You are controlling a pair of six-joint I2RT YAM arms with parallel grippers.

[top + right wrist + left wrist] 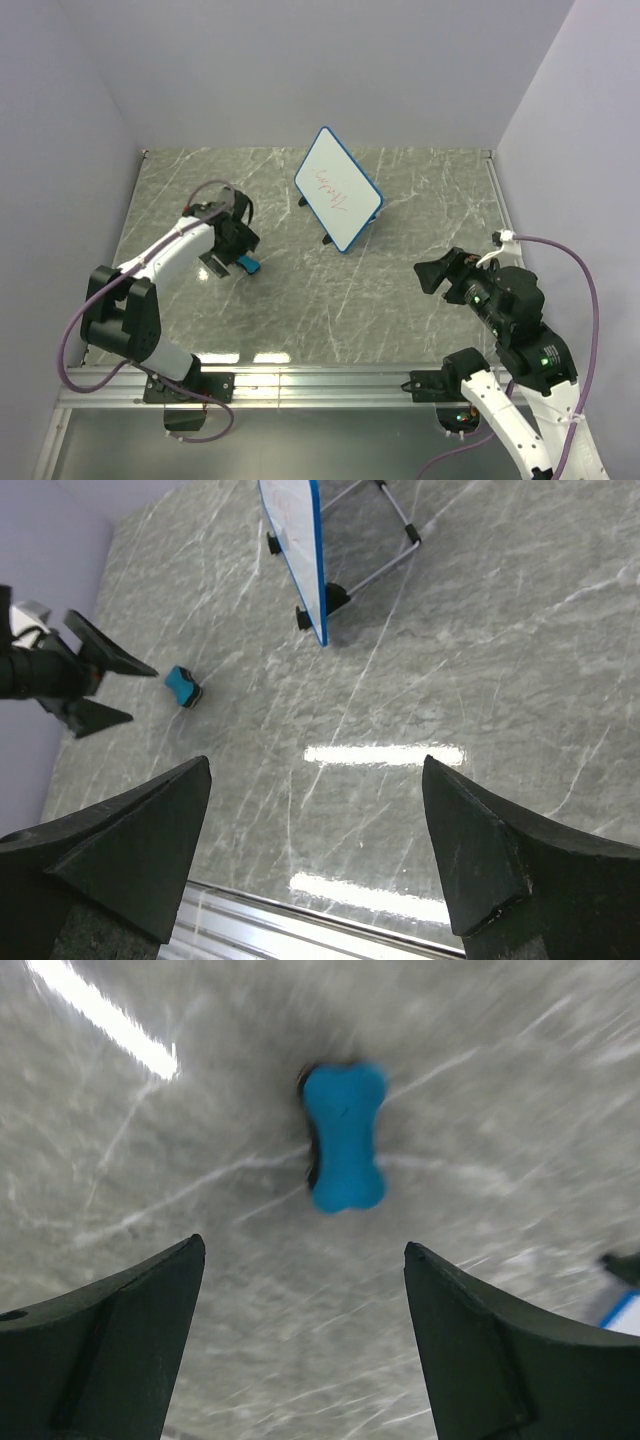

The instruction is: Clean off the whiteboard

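Whiteboard (338,188), small, white, blue-rimmed, scribbled on, stands near the far edge of the grey marbled table (400,320). Left gripper (305,1250) released, near blue bone-shaped eraser (345,1138), not touching. Right gripper (315,765) released, empty.

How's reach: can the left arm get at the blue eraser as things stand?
Probably yes. The left gripper is open, with the blue eraser lying just ahead of its jaws on bare table and nothing between them. The whiteboard stands well off to one side.
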